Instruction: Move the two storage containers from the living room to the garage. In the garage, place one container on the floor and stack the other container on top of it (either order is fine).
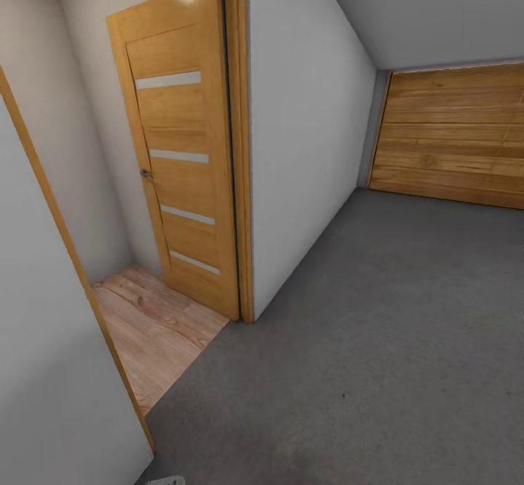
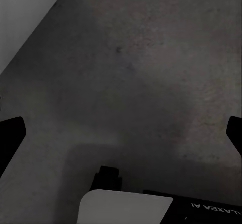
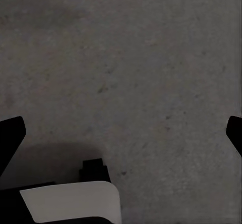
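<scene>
The two storage containers are out of view. I am in the garage, over its dark grey concrete floor point(image 1: 378, 339). My left gripper point(image 2: 121, 128) hangs open above that floor, its two black fingertips point(image 2: 10, 138) far apart at the frame's sides with nothing between them. My right gripper point(image 3: 121, 133) is open too, its dark fingertips point(image 3: 10, 138) wide apart over bare concrete. Part of the robot's white base point(image 2: 126, 206) shows under the left gripper, and the white base point(image 3: 75, 201) also shows under the right gripper.
An open wooden door point(image 1: 182, 157) with frosted strips stands at the left, leading onto a light wood-plank floor point(image 1: 153, 332). A white wall point(image 1: 313, 143) runs back to a wooden garage door point(image 1: 451, 135). Another white wall point(image 1: 44, 339) is close at the left.
</scene>
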Controlling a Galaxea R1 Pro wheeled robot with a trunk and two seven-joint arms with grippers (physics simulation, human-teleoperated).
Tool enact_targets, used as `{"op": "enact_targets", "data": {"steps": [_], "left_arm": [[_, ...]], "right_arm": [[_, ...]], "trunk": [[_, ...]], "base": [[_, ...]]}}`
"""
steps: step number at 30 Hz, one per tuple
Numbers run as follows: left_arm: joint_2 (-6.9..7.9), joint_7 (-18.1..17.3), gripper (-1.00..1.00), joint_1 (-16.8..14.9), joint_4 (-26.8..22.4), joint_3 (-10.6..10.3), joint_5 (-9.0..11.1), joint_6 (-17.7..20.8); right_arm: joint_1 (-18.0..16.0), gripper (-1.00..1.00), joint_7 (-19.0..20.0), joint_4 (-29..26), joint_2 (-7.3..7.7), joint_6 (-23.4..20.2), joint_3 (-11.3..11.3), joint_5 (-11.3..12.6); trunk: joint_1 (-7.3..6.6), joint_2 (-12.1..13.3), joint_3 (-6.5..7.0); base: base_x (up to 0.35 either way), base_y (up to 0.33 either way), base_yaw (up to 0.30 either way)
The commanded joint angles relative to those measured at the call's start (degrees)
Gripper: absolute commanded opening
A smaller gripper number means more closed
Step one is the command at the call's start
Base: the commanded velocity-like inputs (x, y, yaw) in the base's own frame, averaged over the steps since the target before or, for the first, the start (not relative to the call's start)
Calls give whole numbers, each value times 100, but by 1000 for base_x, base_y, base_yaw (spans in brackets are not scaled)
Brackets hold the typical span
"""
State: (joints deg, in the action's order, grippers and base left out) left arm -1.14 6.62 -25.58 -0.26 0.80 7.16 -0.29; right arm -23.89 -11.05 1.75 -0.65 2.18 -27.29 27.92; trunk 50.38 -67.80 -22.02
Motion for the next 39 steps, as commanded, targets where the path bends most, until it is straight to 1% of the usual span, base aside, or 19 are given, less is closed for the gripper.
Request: {"op": "enact_targets", "data": {"steps": [1,11,15,39], "left_arm": [[-3,12,100,-8,0,3,49,-5],[-39,21,100,0,-16,6,65,-1],[-43,16,100,1,-17,6,62,0],[-49,23,100,1,-18,4,67,-1]], "right_arm": [[-7,100,-4,18,-5,22,-48,49],[-2,100,-18,-10,16,14,-48,58],[-2,100,-20,-11,20,13,-48,63],[-2,100,-20,-17,15,39,-51,52]], "trunk": [[0,-4,-6],[0,-4,-6],[0,-4,-6],[0,-4,-6]], "base": [[0,0,0],[1,0,0],[110,0,0],[324,0,0]]}}
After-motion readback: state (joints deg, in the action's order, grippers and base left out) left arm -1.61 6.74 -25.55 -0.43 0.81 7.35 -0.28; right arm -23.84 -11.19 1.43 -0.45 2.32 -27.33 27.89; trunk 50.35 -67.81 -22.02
